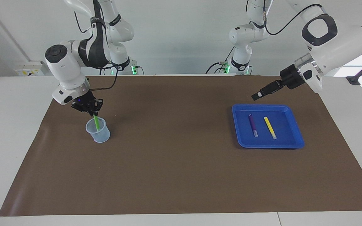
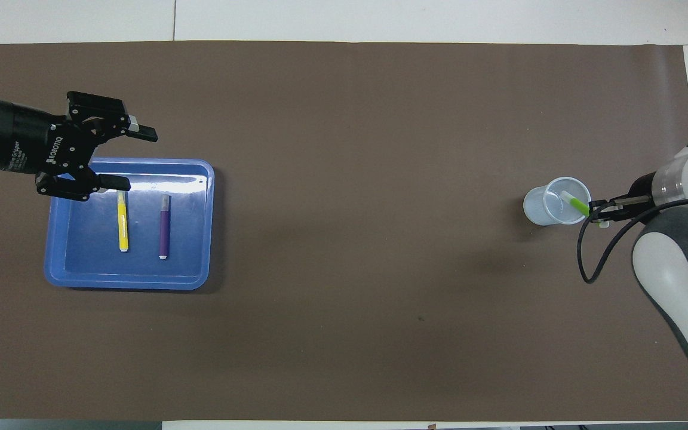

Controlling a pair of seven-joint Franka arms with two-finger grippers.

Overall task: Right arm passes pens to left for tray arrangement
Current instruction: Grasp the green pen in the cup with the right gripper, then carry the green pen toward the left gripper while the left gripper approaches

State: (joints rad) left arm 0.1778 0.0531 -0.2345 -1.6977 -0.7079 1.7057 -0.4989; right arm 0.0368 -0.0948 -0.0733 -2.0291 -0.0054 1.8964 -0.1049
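Observation:
My right gripper (image 1: 93,113) (image 2: 596,211) is shut on the top of the green pen (image 1: 96,122) (image 2: 575,203), raised over the clear cup (image 1: 98,130) (image 2: 550,202) at the right arm's end of the table. The pen's lower end still hangs inside the cup. The blue tray (image 1: 294,140) (image 2: 75,272) lies at the left arm's end, with the purple pen (image 1: 252,124) (image 2: 165,227) and the yellow pen (image 1: 270,127) (image 2: 122,223) lying side by side in it. My left gripper (image 1: 257,95) (image 2: 132,158) waits open in the air over the tray's rim farthest from the robots.
A brown mat (image 1: 174,150) (image 2: 356,149) covers the table top; the cup and the tray stand on it. White table (image 1: 11,125) borders the mat at both ends.

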